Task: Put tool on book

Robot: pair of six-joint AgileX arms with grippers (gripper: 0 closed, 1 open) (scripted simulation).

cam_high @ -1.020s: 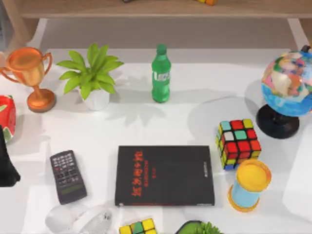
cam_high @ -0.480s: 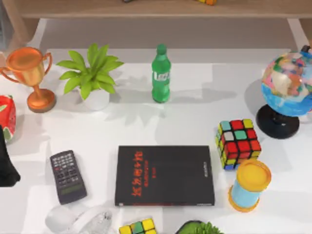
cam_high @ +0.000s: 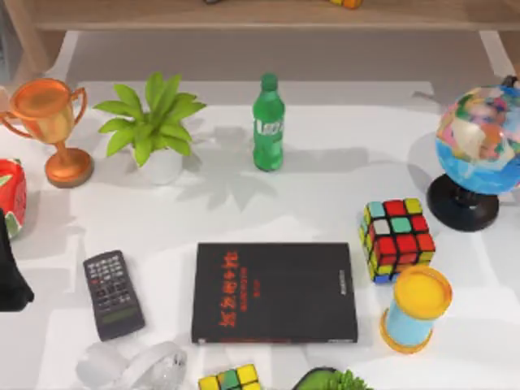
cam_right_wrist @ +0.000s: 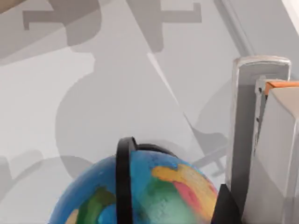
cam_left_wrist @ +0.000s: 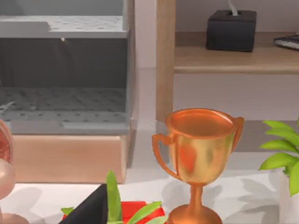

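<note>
Reaching step, nothing lifted: the dark grey keypad device (cam_high: 114,294), likely the tool, lies on the white worktop (cam_high: 325,187) beside the flat black red-lettered book (cam_high: 275,292); the left arm (cam_high: 10,280) at the worktop's left edge must reach it, and I cannot tell its fingers' state.

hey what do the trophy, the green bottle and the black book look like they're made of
The trophy looks like polished copper-toned metal, judging by its bright reflective sheen. The green bottle seems to be translucent plastic, with a glossy body and a printed label. The book looks like matte card or paper, a flat black cover with red characters and no glare.
</note>
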